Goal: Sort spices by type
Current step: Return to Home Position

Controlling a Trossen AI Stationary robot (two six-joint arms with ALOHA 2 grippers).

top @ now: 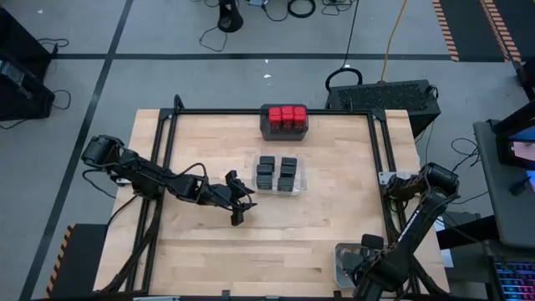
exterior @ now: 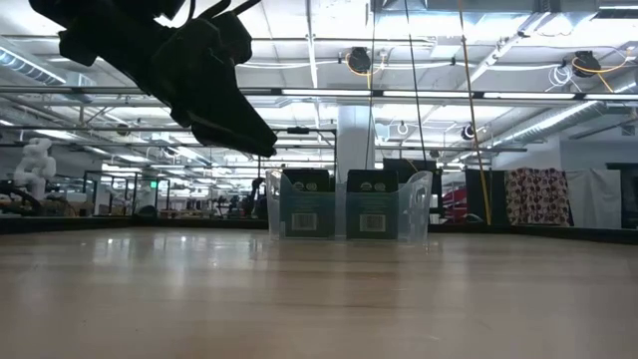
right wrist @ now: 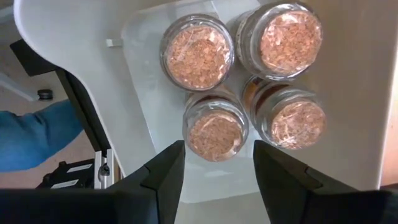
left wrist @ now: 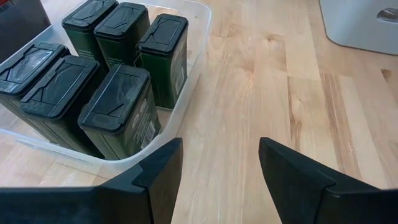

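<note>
Spice tins (left wrist: 118, 106), black, fill the clear tray (left wrist: 198, 43), one kind per container. Red-topped blocks (top: 284, 115) sit in a dark tray (top: 284, 135) behind it, and brown-filled jars (right wrist: 198, 53) in a pale bin (right wrist: 140, 74) well apart from it. The left gripper (left wrist: 219, 149) hovers beside the clear tray, the right gripper (right wrist: 217, 152) above the jars. Both are part open and empty, so sorting looks finished.

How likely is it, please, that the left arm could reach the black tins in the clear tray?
Probably yes: the left gripper hangs open beside the clear tray, the black tins uncovered, nothing between.
</note>
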